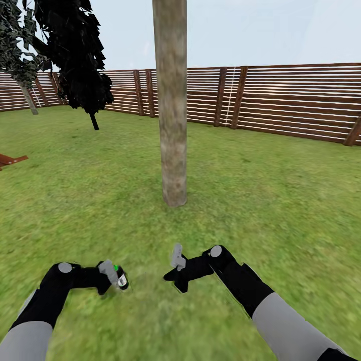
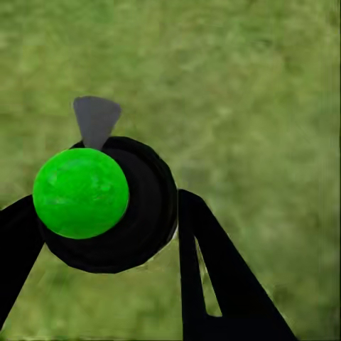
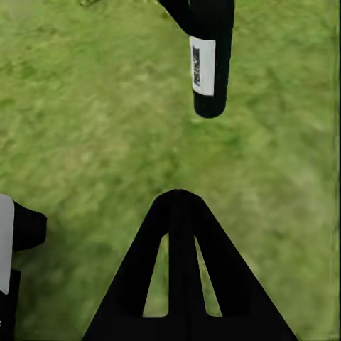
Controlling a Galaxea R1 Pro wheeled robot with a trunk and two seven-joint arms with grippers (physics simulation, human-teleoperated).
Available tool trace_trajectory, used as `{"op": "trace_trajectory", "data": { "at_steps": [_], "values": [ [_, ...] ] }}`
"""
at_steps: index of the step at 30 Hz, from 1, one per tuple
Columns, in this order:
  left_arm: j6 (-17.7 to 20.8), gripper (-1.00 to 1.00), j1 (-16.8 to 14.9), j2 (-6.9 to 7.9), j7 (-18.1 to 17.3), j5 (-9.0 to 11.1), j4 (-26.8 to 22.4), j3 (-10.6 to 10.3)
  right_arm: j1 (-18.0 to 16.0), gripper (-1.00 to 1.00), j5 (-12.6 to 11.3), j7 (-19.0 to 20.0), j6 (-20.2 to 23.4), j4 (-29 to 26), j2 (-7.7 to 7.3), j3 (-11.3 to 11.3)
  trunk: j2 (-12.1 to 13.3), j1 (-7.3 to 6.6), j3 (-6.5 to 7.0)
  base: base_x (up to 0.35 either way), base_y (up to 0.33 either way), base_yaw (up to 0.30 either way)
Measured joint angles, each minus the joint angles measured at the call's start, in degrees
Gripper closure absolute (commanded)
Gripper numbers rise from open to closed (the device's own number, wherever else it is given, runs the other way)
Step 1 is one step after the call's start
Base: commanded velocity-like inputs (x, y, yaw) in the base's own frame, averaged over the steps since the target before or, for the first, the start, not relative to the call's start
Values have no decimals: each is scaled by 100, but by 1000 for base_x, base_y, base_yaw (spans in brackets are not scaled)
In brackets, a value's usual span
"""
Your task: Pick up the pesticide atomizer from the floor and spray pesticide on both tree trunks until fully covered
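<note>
A thick, mottled beige-grey tree trunk (image 1: pixel 171 110) rises from the lawn straight ahead, a little beyond both arms. Far off at the back left stands a second tree (image 1: pixel 27 95) with a pale trunk and dark green foliage. My left gripper (image 1: pixel 111 275) is low over the grass, shut on the pesticide atomizer (image 1: pixel 121 279), a small black sprayer with a white patch and a green cap. The left wrist view looks down on the atomizer (image 2: pixel 106 206) between the two black fingers (image 2: pixel 213 270). My right gripper (image 1: pixel 176 271) hangs shut and empty to its right. The right wrist view catches the atomizer (image 3: pixel 206 64).
A brown slatted fence (image 1: pixel 281 100) closes the lawn at the back and right. A black narrow conifer (image 1: pixel 75 55) stands at the back left. A brown wooden piece (image 1: pixel 10 160) pokes in at the left edge. Grass lies all around the near trunk.
</note>
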Motion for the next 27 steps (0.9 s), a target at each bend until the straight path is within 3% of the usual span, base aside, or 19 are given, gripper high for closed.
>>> {"op": "trace_trajectory", "data": {
  "at_steps": [1,2,4,6,7,8,10,12,14,17,20,22,25,27],
  "values": [
    [25,100,5,-54,387,22,4,439,2,100,10,-212,2,6,-134,-13,0,0,0,0,0,0],
    [77,100,5,-106,532,45,6,621,6,100,2,-421,6,9,-209,-21,0,0,0,0,0,0],
    [633,100,4,-247,891,256,0,1199,15,100,-27,-1376,10,55,-361,-136,0,0,0,0,0,0],
    [1181,100,1,-309,1337,656,4,1568,19,100,-56,-2180,8,280,-378,-456,0,0,0,0,0,0],
    [1421,100,3,-380,1848,970,9,1658,20,100,-96,-2520,-1,523,-350,-802,0,0,0,0,0,0],
    [1621,100,2,-537,2619,1171,13,1680,23,-100,-220,-2759,-11,828,-304,-1261,0,0,0,0,0,0],
    [1737,100,3,-766,3531,1274,17,1686,22,-100,-433,-2977,-45,1109,-269,-1799,0,0,0,0,0,0],
    [1803,100,10,-1117,4454,1360,23,1683,24,-100,-653,-3294,-223,1318,-254,-2462,0,0,0,0,0,0],
    [1816,100,13,-1360,4833,1388,88,1682,25,-100,-735,-3697,-353,1396,-251,-2884,0,0,0,0,0,0],
    [1803,100,10,-1496,4993,1487,378,1663,27,-100,-773,-4178,-420,1437,-243,-3092,0,0,0,27,0,0],
    [1788,100,2,-1508,5034,1728,574,1642,27,-100,-791,-4350,-425,1439,-241,-3128,0,-2,0,222,0,0],
    [1785,100,-10,-1510,5142,1778,714,1629,29,-100,-815,-4377,-429,1440,-240,-3137,0,-3,0,308,0,0],
    [1794,100,-45,-1497,5672,1808,1190,1616,40,-100,-982,-4384,-438,1443,-242,-3137,0,-3,0,333,0,0],
    [1813,100,-227,-1518,5893,1839,1341,1615,55,-100,-1029,-4389,-694,1437,-249,-3142,0,-4,1,338,0,0]
  ]
}}
